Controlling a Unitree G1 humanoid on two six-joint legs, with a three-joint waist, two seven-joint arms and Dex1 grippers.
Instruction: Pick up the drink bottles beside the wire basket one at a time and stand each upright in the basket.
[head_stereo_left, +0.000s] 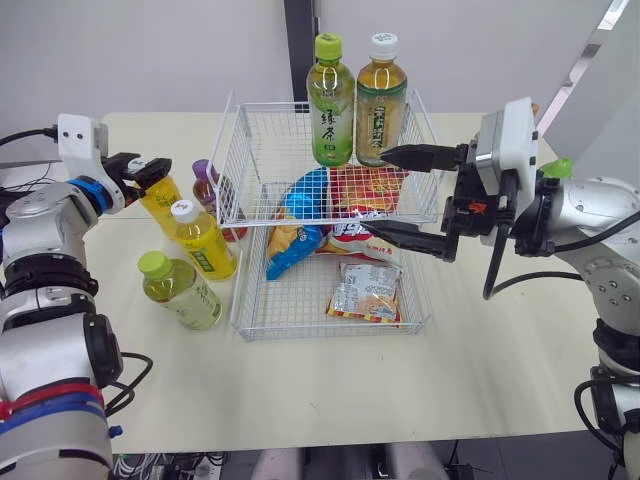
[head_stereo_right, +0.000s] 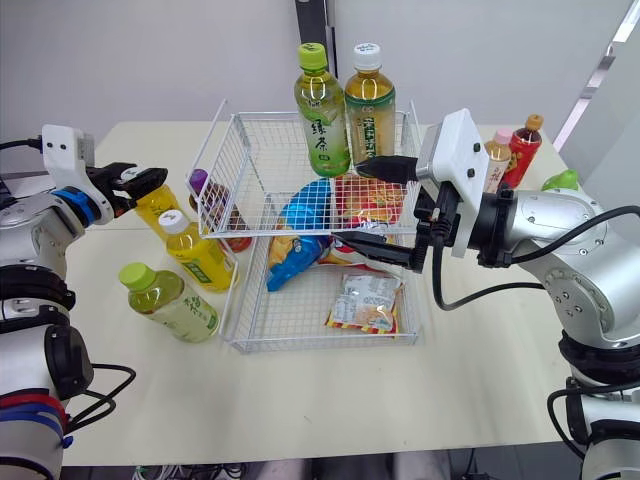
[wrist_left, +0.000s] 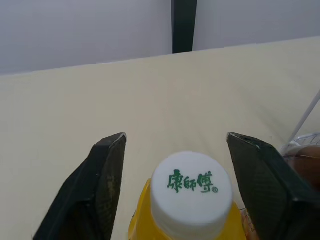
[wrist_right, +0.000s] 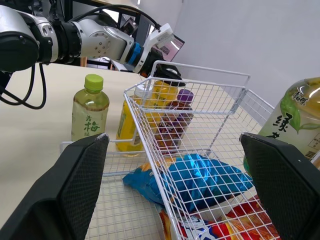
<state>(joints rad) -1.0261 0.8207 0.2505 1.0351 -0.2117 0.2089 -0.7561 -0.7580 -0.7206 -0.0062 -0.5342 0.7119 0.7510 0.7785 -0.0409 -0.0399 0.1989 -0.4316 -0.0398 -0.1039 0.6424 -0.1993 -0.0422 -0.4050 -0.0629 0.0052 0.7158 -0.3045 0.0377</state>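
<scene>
Two tea bottles, one green-capped (head_stereo_left: 331, 100) and one white-capped (head_stereo_left: 381, 98), stand upright at the back of the white wire basket (head_stereo_left: 245, 215). Left of the basket stand a yellow bottle (head_stereo_left: 160, 202), a second yellow bottle (head_stereo_left: 203, 240), a green-capped bottle (head_stereo_left: 180, 290) and a purple-capped bottle (head_stereo_left: 207, 180). My left gripper (head_stereo_left: 148, 170) is open, its fingers (wrist_left: 107, 170) on either side of the first yellow bottle's white cap (wrist_left: 191, 187) without touching it. My right gripper (head_stereo_left: 375, 190) is open over the basket's right half, just in front of the two upright bottles, holding nothing.
Snack packets lie in the basket's lower level: a blue one (head_stereo_left: 295, 235), a red one (head_stereo_left: 365, 185) and a clear one (head_stereo_left: 365, 290). Two small bottles (head_stereo_right: 512, 150) and a green object (head_stereo_right: 562, 180) stand at the table's back right. Bare tabletop lies in front of the basket.
</scene>
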